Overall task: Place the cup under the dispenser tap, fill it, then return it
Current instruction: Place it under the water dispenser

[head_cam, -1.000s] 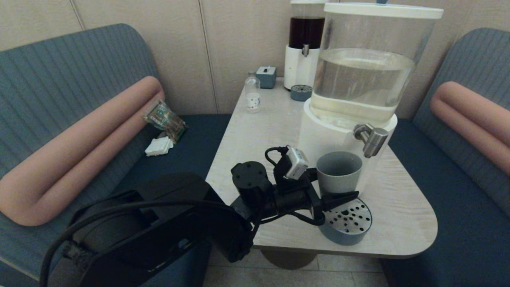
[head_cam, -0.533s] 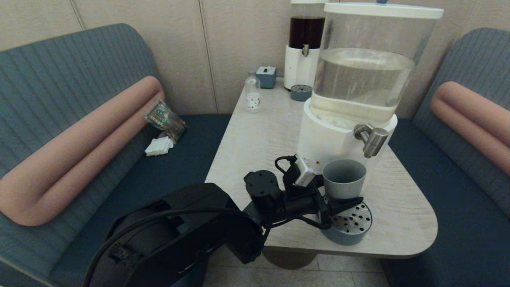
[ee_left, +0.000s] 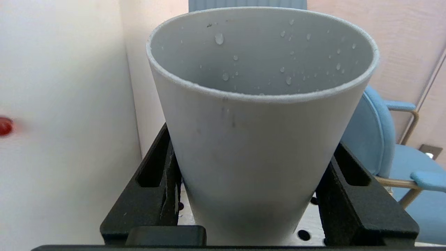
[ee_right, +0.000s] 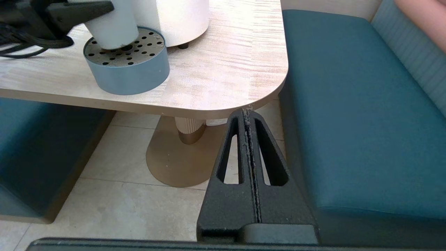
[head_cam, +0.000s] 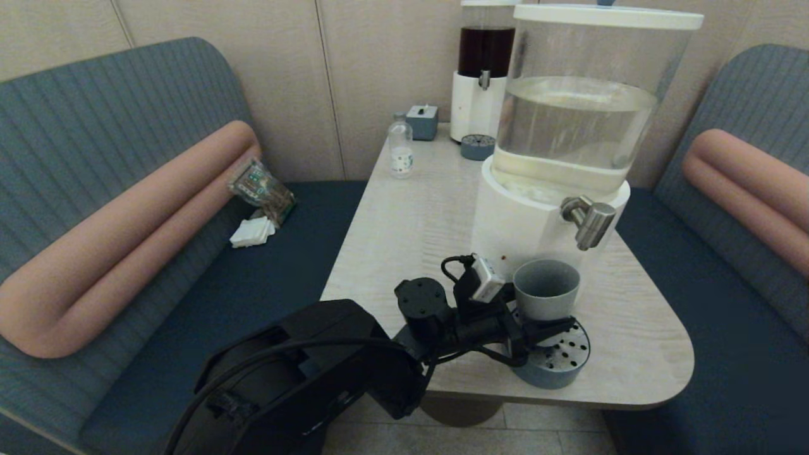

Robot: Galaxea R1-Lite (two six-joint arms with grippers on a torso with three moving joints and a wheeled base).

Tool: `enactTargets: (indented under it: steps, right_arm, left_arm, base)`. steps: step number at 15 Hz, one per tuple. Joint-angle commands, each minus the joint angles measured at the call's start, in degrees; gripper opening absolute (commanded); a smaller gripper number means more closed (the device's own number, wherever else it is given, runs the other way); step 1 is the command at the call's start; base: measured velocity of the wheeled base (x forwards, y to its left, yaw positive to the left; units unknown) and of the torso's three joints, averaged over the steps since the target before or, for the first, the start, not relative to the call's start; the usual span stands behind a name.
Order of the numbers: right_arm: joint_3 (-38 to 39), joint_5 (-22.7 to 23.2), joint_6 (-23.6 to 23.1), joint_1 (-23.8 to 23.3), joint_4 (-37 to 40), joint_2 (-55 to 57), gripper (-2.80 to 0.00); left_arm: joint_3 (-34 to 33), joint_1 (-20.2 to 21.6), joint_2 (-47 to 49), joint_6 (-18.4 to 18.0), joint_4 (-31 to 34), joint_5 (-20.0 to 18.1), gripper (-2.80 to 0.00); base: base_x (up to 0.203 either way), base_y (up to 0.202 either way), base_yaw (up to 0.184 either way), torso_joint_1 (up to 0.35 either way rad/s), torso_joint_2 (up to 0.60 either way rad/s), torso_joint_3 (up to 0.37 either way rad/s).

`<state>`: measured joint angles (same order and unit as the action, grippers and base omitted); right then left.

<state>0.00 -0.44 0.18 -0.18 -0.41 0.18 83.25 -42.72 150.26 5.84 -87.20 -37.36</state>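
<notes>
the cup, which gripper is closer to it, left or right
Left. The left gripper is shut on the cup, holding it on the drip tray near the dispenser tap. The right gripper is shut, below the table's corner, well away.

Café or diner booth, pale wood-grain surface (head_cam: 404, 215) on a single pedestal (ee_right: 188, 130), teal padded benches (head_cam: 95, 158) either side of it with pink bolsters (head_cam: 126, 234), two drink dispensers (head_cam: 569, 126) on it, panelled wall behind, tiled floor
</notes>
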Motion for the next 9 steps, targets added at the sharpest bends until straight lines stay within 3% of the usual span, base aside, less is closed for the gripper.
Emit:
enactTargets:
  steps: [1,9]
  right_arm:
    - [0.08,0.0,-0.01,0.01,-0.02,-0.01,-2.8]
    - [0.0,0.0,-0.01,0.01,-0.02,-0.01,-2.8]
  left_arm:
    - [1.06,0.0,1.49,0.05,-0.46,-0.17,-2.8]
    - [2.94,-0.67,3.63,0.05,-0.46,0.1,-2.8]
  base:
    - [0.0,0.0,0.0,0.0,0.0,0.0]
    - [0.0,0.0,0.0,0.0,0.0,0.0]
